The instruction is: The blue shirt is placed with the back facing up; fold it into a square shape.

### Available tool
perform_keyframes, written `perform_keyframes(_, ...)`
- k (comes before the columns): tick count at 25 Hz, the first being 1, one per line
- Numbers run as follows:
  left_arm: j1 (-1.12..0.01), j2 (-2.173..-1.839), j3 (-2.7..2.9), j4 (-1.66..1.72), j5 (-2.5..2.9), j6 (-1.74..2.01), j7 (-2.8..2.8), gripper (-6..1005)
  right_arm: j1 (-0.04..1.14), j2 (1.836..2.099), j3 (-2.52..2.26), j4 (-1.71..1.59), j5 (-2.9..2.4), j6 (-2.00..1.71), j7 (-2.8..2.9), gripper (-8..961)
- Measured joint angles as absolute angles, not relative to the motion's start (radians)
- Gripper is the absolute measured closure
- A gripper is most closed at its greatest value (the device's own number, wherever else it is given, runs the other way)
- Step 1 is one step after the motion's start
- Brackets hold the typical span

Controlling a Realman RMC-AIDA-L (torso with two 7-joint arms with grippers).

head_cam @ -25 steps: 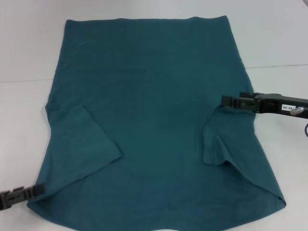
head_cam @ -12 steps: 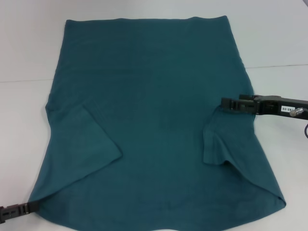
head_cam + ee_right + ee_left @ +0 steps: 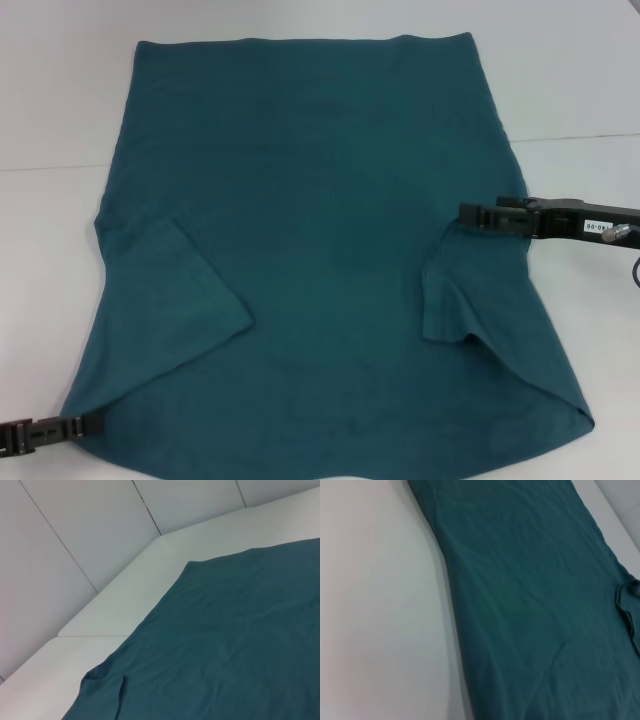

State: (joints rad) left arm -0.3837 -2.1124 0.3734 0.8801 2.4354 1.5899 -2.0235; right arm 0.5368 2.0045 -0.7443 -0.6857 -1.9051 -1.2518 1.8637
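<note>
Teal-blue cotton covered most of the white table: the blue shirt lay flat, plain side up, both short sleeves folded inward over the body. No lettering showed on the cloth. The right gripper reached in from the right side at the folded sleeve's top edge; a small white tag on its arm was too blurred to read. The left gripper touched the shirt's near left corner. I couldn't tell whether either was clamped.
</note>
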Motion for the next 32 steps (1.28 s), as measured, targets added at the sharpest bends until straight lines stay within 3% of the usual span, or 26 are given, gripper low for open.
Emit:
perform_keyframes(23,-0.404,-2.112,0.445,0.879,2.437,1.572,-2.048,92,0.537,2.005,-0.750,-0.686,-1.953,-1.277,1.856,8)
perform_keyframes(32,-0.405,-2.109,0.446,0.879,2.437,1.572,-2.048,93,0.538,1.981,-0.750,-0.686,-1.965,-1.399,1.835,8)
